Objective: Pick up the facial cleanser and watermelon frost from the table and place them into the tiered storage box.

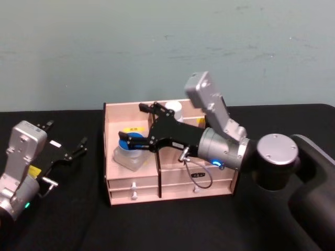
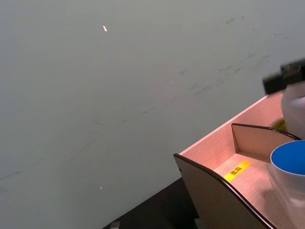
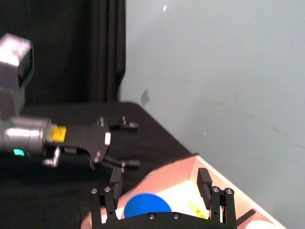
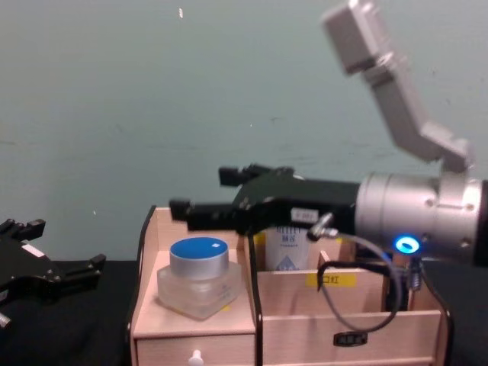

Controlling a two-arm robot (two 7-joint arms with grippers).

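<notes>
Right gripper [image 1: 137,124]: hanging released above the blue-lid jar [image 4: 198,277], so the jar is resting free
Jar: sitting in the box's [image 1: 172,188] left compartment
White bottle [image 4: 288,248]: standing behind, inside the box
Left gripper [image 1: 67,140]: waiting released beside the box, out of the way

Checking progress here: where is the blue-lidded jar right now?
The blue-lidded jar sits in the wooden organiser's left compartment, under the open right hand.

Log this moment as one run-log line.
right gripper: open, above blue-lidded clear jar in light-wood tiered storage box left compartment | white bottle: centre compartment | left gripper: open, table left
</notes>
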